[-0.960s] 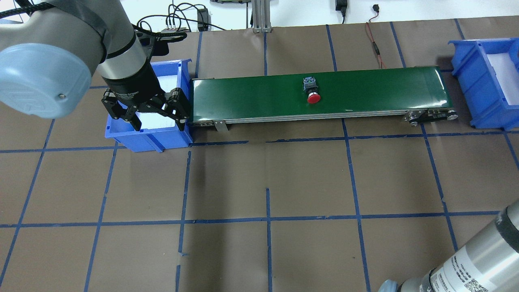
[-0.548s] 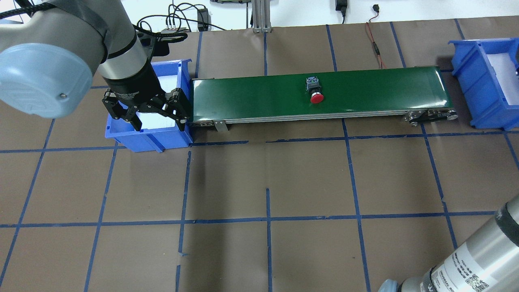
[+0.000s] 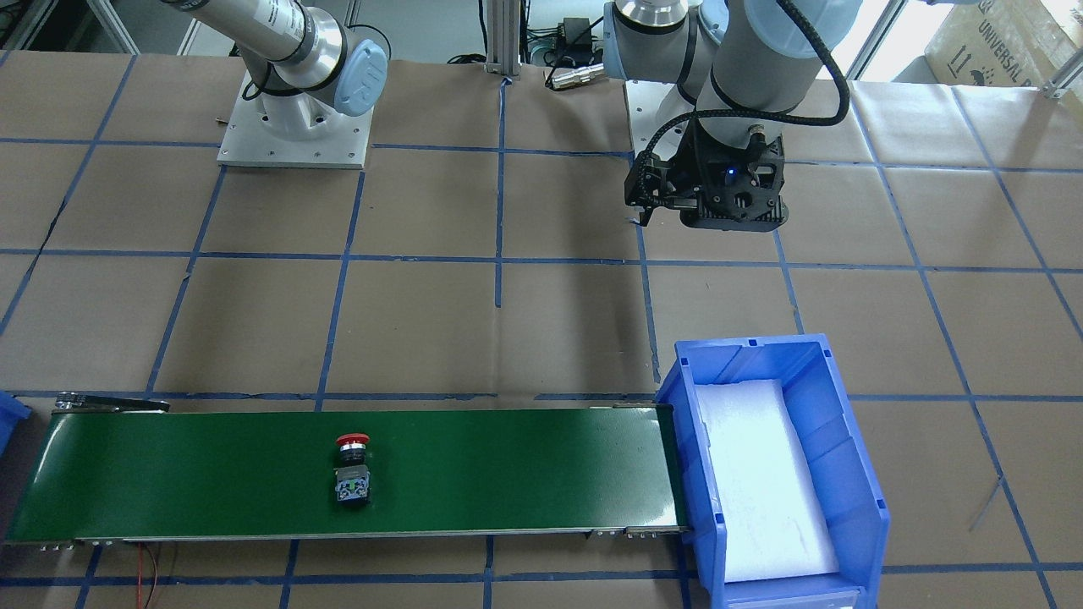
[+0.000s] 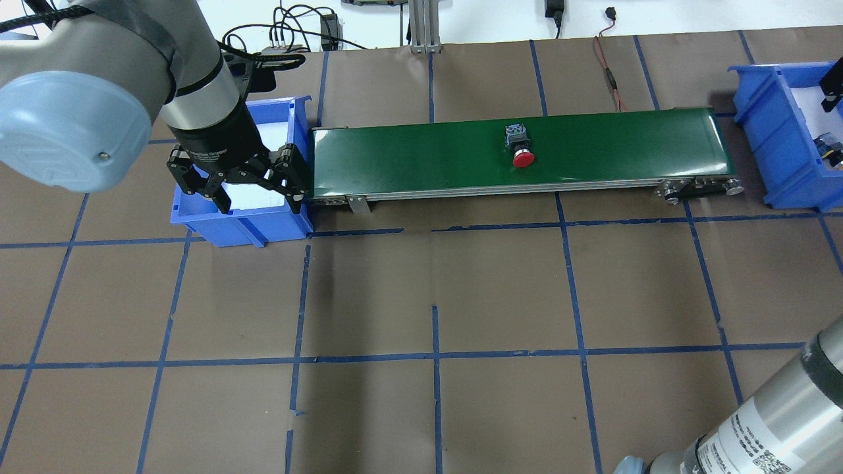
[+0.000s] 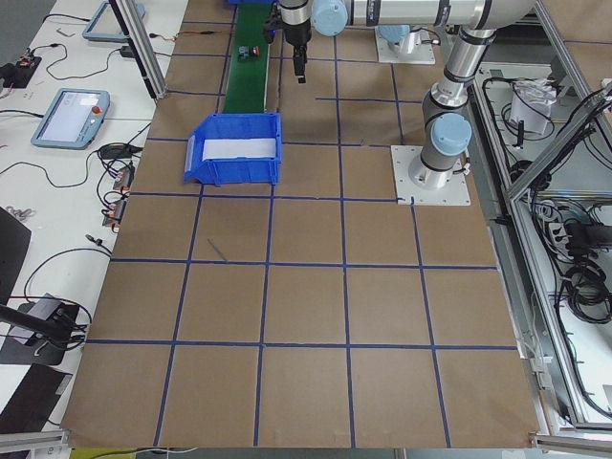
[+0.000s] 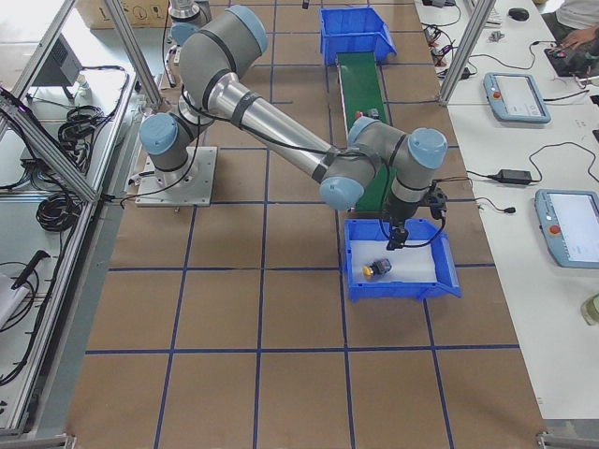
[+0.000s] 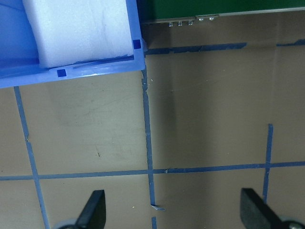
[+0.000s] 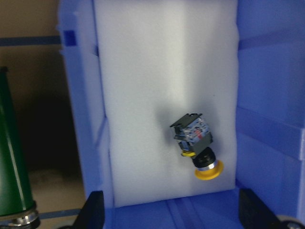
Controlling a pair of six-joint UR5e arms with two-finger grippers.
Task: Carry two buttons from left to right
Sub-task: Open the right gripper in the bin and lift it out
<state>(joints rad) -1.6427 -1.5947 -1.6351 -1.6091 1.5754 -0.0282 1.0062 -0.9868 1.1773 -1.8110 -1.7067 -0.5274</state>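
A: Where to look?
B: Mid conveyor belt (image 4: 408,158) for the red button (image 4: 522,149); on right bin's (image 8: 271,86) foam (image 8: 157,71) for the yellow button (image 8: 198,143).
A: Grippers?
B: Note left gripper (image 4: 261,203), right gripper (image 8: 175,212) both spread, empty. Meet red on the belt; pinch across its body.

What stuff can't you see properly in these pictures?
Overhead view: the picture's edge cuts the right bin, so the yellow button barely shows.
Overhead view: the left arm covers part of the left bin.
Left side view: the red button on the conveyor is too small for detail.
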